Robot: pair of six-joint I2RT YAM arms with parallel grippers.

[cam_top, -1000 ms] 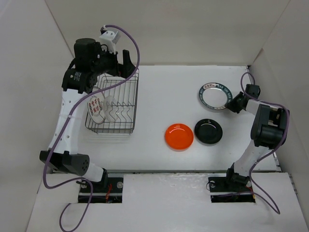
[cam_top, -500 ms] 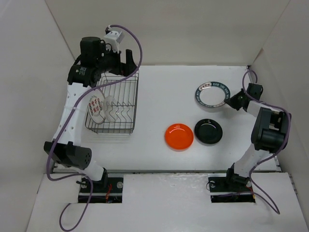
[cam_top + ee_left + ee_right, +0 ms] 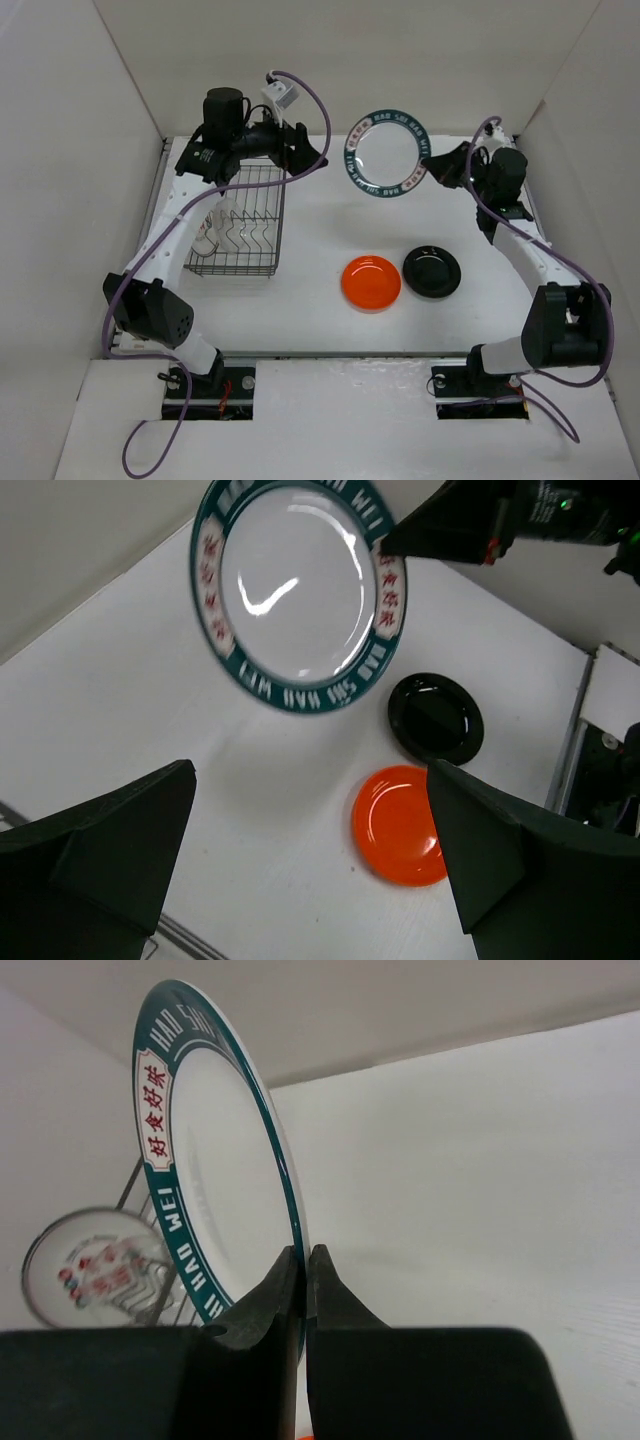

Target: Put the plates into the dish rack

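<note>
Top external — orange plate (image 3: pixel 371 282) sits beside black plate (image 3: pixel 431 271).

Glossy green-rimmed plate (image 3: pixel 386 155), black wire rack (image 3: pixel 255 195)

Worktop (image 3: pixel 320 230): plain matt white, with soft-edged shadows lying on it. Back wall (image 3: pixel 350 70): white panel, meeting the worktop in a straight seam. Left wall (image 3: pixel 70 150) and right wall (image 3: pixel 590 120): white panels too, leaning outward as seen from above. Near my base, a separate white board (image 3: pixel 340 420) runs along the front edge. Light is even and diffuse.
</note>
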